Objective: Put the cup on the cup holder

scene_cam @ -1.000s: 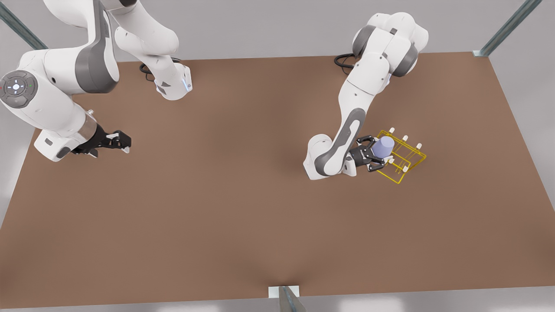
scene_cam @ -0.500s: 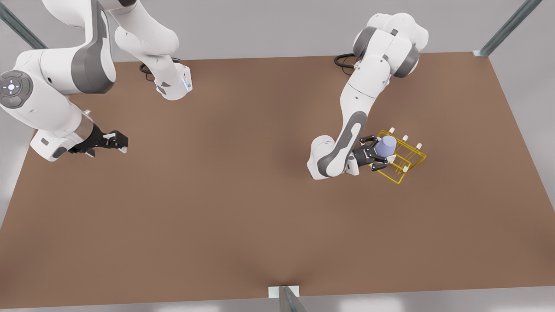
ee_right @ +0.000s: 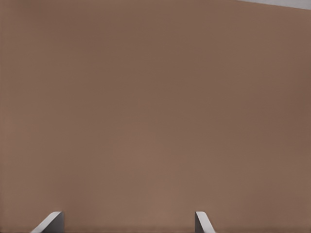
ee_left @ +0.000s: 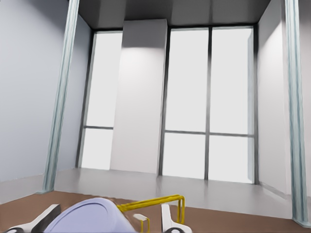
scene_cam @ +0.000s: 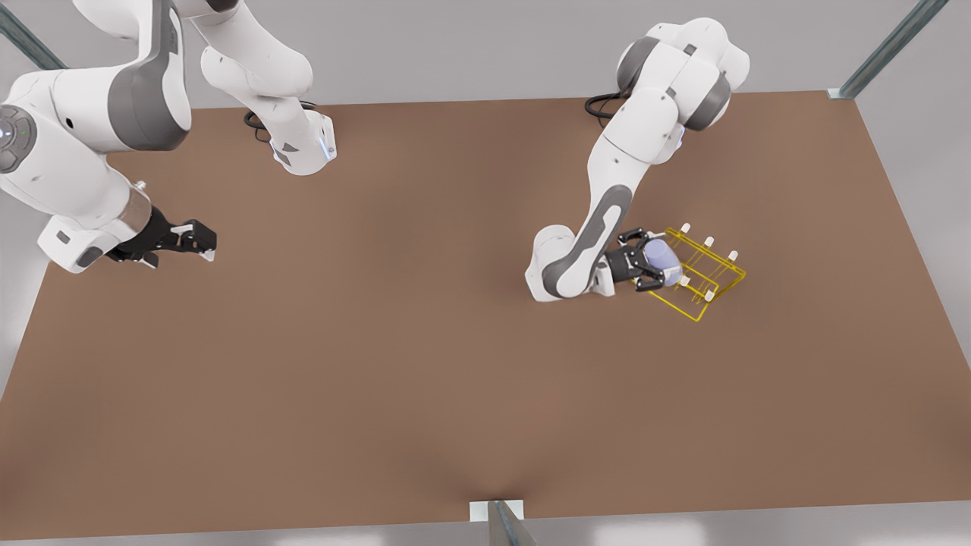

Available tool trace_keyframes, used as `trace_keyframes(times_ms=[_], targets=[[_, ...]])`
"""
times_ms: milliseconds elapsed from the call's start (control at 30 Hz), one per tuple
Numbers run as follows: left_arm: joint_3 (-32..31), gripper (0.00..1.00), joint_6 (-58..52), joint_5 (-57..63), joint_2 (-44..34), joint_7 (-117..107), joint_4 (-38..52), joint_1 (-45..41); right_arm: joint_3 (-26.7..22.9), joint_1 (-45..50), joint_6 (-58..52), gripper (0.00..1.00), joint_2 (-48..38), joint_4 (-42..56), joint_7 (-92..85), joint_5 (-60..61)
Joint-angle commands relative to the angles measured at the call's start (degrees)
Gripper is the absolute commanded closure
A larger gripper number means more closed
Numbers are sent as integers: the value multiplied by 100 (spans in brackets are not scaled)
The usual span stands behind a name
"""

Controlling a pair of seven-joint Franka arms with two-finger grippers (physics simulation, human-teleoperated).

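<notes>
The lavender-blue cup (scene_cam: 664, 258) leans at the edge of the yellow wire cup holder (scene_cam: 728, 287) that faces the arm, at the front view's right. My left gripper (scene_cam: 652, 260) is open around it, one finger on each side. In the left wrist view the cup (ee_left: 92, 218) sits between the fingers (ee_left: 48, 216), with a gap to the other finger, and the cup holder's yellow bar (ee_left: 155, 200) lies just beyond. My right gripper (scene_cam: 201, 241) waits open above the table at the front view's left, with bare table between its fingertips (ee_right: 53, 221).
The brown table (scene_cam: 425, 356) spreads wide between the two arms. Both arm bases stand at its far edge. A metal post (scene_cam: 501, 523) sits at the middle of the near edge.
The left gripper has drawn back toward the front view's left, and the cup has shifted with it and tipped over. The right gripper has moved a little to the left.
</notes>
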Motion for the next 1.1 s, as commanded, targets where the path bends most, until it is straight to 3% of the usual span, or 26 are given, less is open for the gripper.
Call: trace_keyframes(times_ms=[0,133,167,233,267,333,400,467,833,933,967,1000,1033,1067], targets=[[-158,0,-64,-121,-144,-105,-89,29,8,-30,-47,0,3,2,-10,13],[-702,0,-90,-446,-486,325,-80,91,-10,-65,-47,0,3,-85,34,-5],[-1245,0,-29,-587,-723,711,51,283,-10,-91,-38,0,12,-85,-1,-5],[-3670,0,-11,-886,-786,1756,1350,1574,8,-65,-47,0,56,-85,78,-5],[-4271,0,208,-1062,-768,2381,1984,1857,17,-65,-30,0,64,-59,69,-5],[-4710,0,1113,-1466,-803,4454,2723,2656,17,-91,23,0,82,-33,25,-40],[-5378,0,1782,-1493,-777,6625,2723,3887,17,-56,41,0,82,-33,25,-58],[-5378,0,1800,-1484,-777,7664,2723,4248,26,-48,50,0,91,-41,43,-49],[-5326,0,1764,-1422,-698,8060,2680,4476,43,-30,50,0,135,-59,43,-49],[-5370,0,1799,-1466,-724,9420,2715,4872,43,-30,50,0,135,-59,43,-49],[-4654,0,1826,-1736,-1091,10465,2741,4619,43,-30,49,0,135,-50,25,-49],[-2035,0,2712,-3887,-2181,11652,2557,3661,43,-30,41,0,135,-50,17,-49],[-274,0,2907,-5042,-2579,12882,2293,2878,43,-30,6,0,135,-42,16,-49],[-263,0,2951,-5052,-2649,13395,2232,2895,43,-39,-12,0,135,-42,16,-40]])
